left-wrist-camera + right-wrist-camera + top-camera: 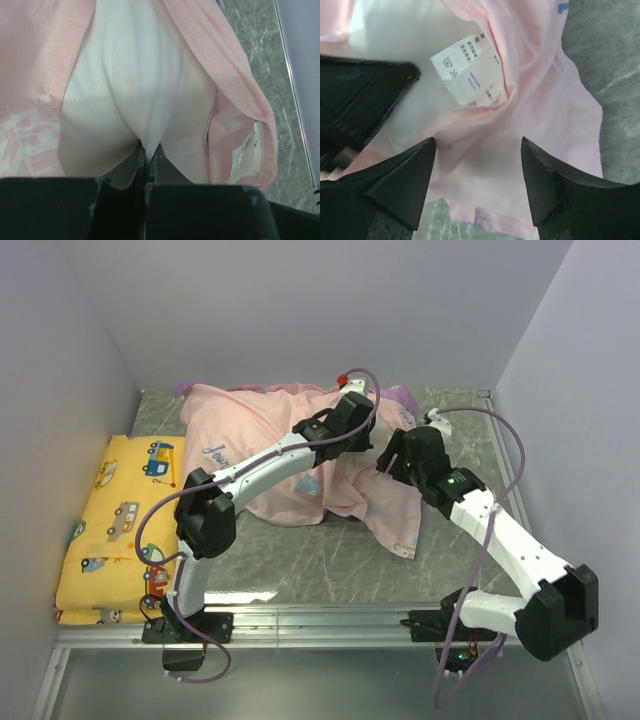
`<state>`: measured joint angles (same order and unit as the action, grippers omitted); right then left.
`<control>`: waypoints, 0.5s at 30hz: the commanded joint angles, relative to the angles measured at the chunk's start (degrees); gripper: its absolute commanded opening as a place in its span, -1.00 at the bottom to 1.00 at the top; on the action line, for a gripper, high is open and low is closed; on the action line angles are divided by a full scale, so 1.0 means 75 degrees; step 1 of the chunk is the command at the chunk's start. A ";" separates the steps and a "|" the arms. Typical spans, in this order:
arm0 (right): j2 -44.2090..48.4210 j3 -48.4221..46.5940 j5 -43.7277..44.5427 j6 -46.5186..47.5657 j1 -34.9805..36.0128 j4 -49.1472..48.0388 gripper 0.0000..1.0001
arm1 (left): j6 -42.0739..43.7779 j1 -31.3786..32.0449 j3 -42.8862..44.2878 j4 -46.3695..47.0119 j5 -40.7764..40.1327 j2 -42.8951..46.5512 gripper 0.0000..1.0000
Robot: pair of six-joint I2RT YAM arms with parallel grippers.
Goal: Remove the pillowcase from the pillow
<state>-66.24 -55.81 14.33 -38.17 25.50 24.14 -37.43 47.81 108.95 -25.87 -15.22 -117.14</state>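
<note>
Pinching the plump white pillow (135, 80) in my left claw (148, 160), fingers pressed together on it, I have my right claw (477, 146) spread apart just above the hem of the pale pink fabric pillowcase (545, 102), which I judge it must next clamp and drag away.

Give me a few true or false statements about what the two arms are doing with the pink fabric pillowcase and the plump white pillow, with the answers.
1. The left gripper pinches the plump white pillow. True.
2. The right gripper is shut on the pink fabric pillowcase. False: its jaws stand apart over the pink fabric.
3. The yellow cushion printed with cartoon vehicles lies at the right of the grey marbled table. False: it lies at the left.
4. A white care label shows on the pillowcase. True.
</note>
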 commanded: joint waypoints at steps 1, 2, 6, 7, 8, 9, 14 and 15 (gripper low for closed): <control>-0.0519 -0.0258 0.0059 -0.0160 -0.0106 -0.0346 0.53 | -0.0049 -0.0141 -0.0030 0.0226 -0.0150 0.0596 -0.99; -0.0601 -0.0269 -0.0034 -0.0160 -0.0118 -0.0406 0.53 | -0.0060 -0.0141 -0.0042 0.0238 -0.0138 0.0596 -0.99; -0.0919 -0.0212 -0.0246 -0.0090 -0.0118 -0.0395 0.04 | -0.0048 -0.0164 0.0016 0.0238 -0.0126 0.0526 -0.99; -0.0814 -0.0060 -0.0235 -0.0102 -0.0107 -0.0464 -0.19 | -0.0037 -0.0176 0.0052 0.0226 -0.0126 0.0514 -0.99; -0.0674 0.0139 -0.0211 -0.0090 -0.0107 -0.0500 -0.40 | -0.0037 -0.0222 0.0110 0.0215 -0.0103 0.0479 -0.99; -0.0301 0.0350 -0.0188 -0.0102 -0.0118 -0.0535 -0.68 | -0.0037 -0.0339 0.0192 0.0203 -0.0068 0.0432 -0.99; 0.1001 0.1908 -0.0223 -0.0195 -0.0118 -0.0581 -1.00 | -0.0177 -0.0878 0.0321 0.0355 0.0411 0.0338 -0.99; 0.1375 0.2131 -0.0176 -0.0219 -0.0107 -0.0594 -1.00 | -0.0166 -0.0995 0.0484 0.0344 0.0436 0.0280 -0.99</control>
<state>-62.00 -45.15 11.53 -40.05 24.97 14.81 -39.18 46.19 108.53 -26.30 -8.60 -117.14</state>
